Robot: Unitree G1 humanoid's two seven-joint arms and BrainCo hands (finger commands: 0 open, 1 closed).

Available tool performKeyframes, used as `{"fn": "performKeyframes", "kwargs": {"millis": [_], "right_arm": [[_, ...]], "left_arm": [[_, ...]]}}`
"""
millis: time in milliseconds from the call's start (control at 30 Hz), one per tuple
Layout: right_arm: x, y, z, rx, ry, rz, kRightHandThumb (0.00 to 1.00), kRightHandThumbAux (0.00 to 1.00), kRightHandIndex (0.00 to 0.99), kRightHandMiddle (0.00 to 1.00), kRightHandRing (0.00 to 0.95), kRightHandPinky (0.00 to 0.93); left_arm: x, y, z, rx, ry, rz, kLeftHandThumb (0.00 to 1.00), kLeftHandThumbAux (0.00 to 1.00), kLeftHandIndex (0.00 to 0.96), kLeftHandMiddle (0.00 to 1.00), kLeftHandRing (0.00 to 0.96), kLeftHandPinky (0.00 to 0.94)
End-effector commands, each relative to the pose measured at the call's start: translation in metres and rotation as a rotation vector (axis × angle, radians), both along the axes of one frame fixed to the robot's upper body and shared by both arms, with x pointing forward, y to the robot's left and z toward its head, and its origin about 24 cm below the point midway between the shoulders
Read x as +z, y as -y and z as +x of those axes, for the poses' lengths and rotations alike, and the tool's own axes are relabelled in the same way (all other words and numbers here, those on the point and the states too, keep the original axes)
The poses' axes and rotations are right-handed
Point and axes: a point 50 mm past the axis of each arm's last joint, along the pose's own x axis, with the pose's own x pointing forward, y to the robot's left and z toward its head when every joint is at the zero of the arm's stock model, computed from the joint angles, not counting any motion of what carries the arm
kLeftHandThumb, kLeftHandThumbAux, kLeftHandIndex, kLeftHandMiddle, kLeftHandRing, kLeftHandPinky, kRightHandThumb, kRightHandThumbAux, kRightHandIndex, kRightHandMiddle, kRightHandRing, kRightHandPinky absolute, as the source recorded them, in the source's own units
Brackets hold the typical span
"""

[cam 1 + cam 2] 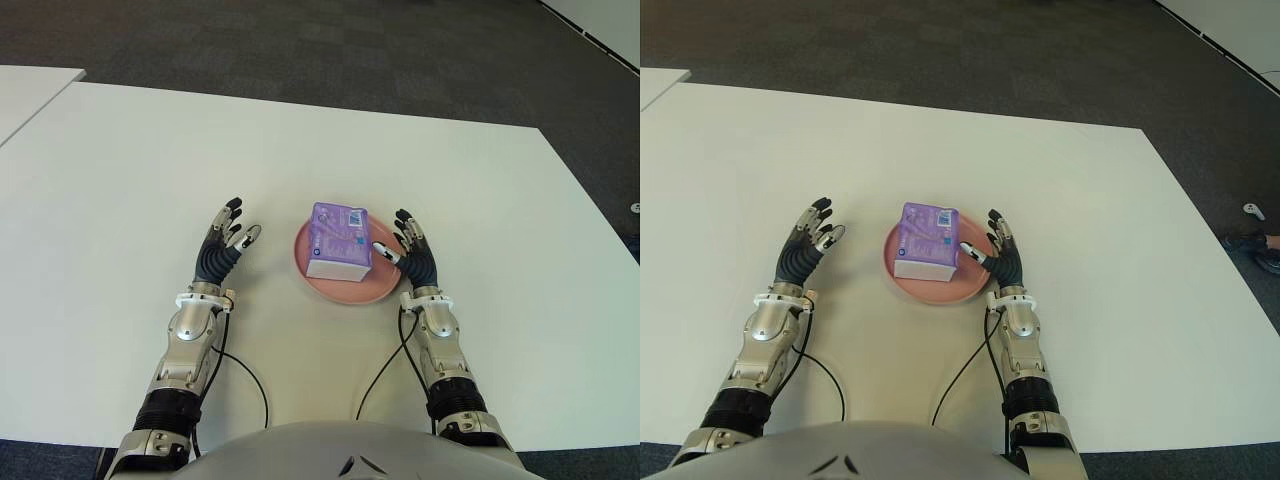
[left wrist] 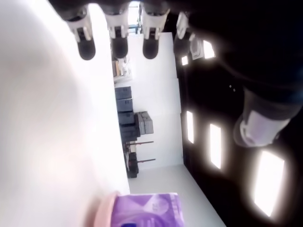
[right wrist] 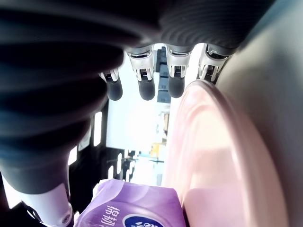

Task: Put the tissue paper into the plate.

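A purple pack of tissue paper (image 1: 339,239) lies inside the pink plate (image 1: 345,289) at the middle of the white table (image 1: 130,170). My right hand (image 1: 412,250) is at the plate's right rim, fingers spread and holding nothing, its thumb tip close to the pack. My left hand (image 1: 226,240) is open on the table's left side, a short way from the plate. In the right wrist view the pack (image 3: 137,205) and plate (image 3: 222,156) show just beyond the straight fingers (image 3: 144,85).
The table's far edge meets dark carpet (image 1: 330,50). A second white table's corner (image 1: 30,85) shows at the far left. Black cables (image 1: 240,370) run along the table from both wrists toward my body.
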Motion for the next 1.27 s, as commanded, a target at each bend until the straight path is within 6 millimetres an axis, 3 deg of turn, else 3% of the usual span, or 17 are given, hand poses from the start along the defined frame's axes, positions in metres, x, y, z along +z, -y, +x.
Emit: {"fn": "performKeyframes", "kwargs": {"millis": [33,567,1267], "right_arm": [[-0.0374,0.0021,-0.0250,-0.036,-0.198,0.024,0.000,0.733,0.000,0.007,0.000,0.000],[-0.0368,0.0014,-0.0274,-0.035,-0.191,0.018,0.000,0.734,0.000,0.004,0.000,0.000],[-0.0349,0.0001,-0.0281,-0.031,-0.177,0.012,0.000,0.776,0.001,0.005,0.000,0.002]], "left_arm": [[0.0007,0.0008,-0.0030,-0.032,-0.037,-0.004,0.000,0.499,0.000,0.023,0.000,0.000],[0.0005,-0.0012,-0.0085,-0.020,-0.147,0.019,0.000,0.493,0.000,0.000,0.000,0.000],[-0.0036,-0.0011,-0.0087,0.005,-0.144,0.082,0.000,0.530,0.000,0.000,0.000,0.000]]}}
